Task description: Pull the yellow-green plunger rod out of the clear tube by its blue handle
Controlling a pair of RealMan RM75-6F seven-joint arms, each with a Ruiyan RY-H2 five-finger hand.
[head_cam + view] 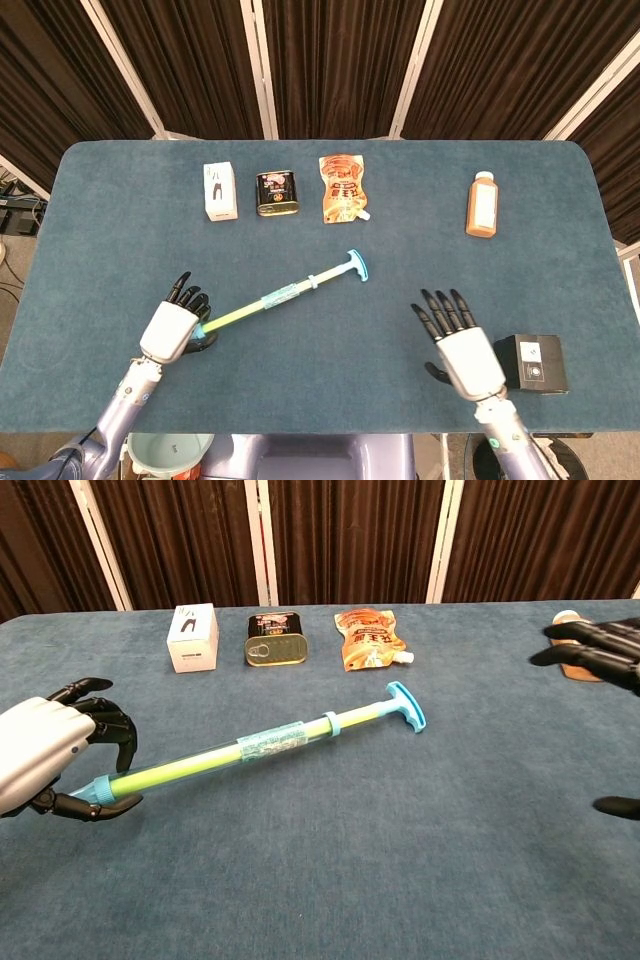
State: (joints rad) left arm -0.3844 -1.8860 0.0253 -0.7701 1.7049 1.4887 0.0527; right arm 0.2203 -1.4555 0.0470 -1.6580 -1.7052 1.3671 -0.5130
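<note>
The clear tube with the yellow-green plunger rod inside lies slanted across the table. Its blue T-handle points up and to the right. My left hand grips the tube's lower left end, by the blue end cap. My right hand hovers open with fingers spread, well to the right of the handle and apart from it.
A white box, a dark tin can, an orange pouch and an orange bottle line the far side. A black box sits at the near right, beside my right hand.
</note>
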